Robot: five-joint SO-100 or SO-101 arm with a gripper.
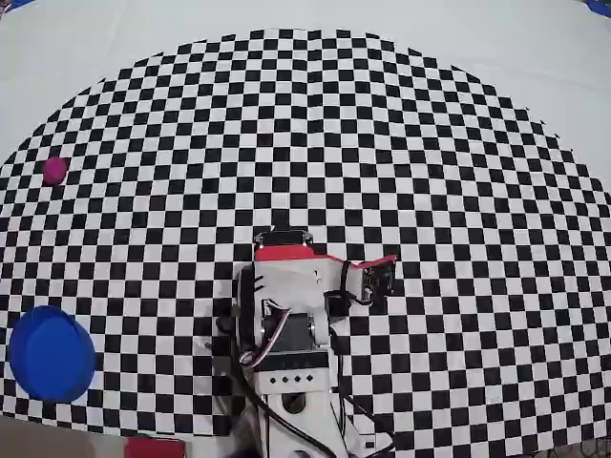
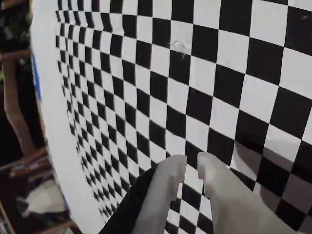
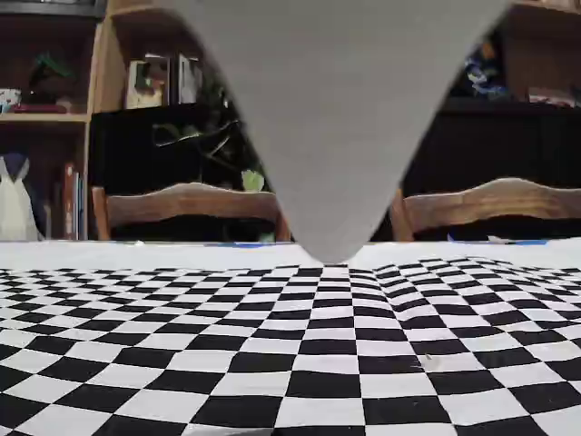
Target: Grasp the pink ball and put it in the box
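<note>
Small round pink ball (image 1: 54, 170) on flat checkered cloth (image 1: 430, 143).

White arm (image 1: 286, 315) — red trim, black cables; pale grey jaws — blunt tips

We saw even, bright light on the checkered cloth (image 1: 382, 143), bowed by fisheye distortion in the overhead view. In the wrist view, the near fingers (image 2: 170, 190) were blurred and cast a soft shadow rightward. The fixed view's far shelves (image 3: 54, 109) lay dim.
</note>
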